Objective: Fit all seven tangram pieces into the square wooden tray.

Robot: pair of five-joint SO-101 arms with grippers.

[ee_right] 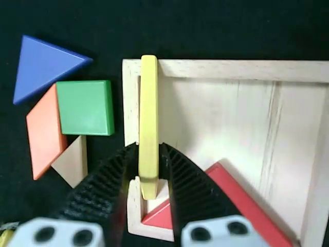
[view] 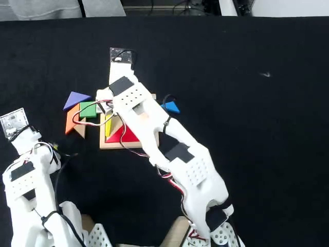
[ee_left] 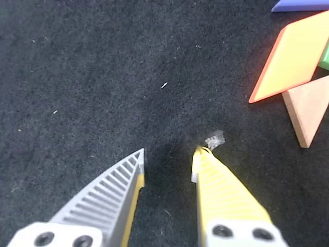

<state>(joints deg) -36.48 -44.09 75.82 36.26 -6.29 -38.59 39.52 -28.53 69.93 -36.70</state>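
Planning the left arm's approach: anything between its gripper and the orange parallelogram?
Bare black cloth with one small pale fleck near the left gripper, seen in the left wrist view. Nothing else before the orange parallelogram.

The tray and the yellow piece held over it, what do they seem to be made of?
The tray looks like pale, unpainted wood, with grain lines running across its floor and rim. The yellow piece has a smooth, even colour and no visible grain. It is probably painted wood, though plastic cannot be ruled out.
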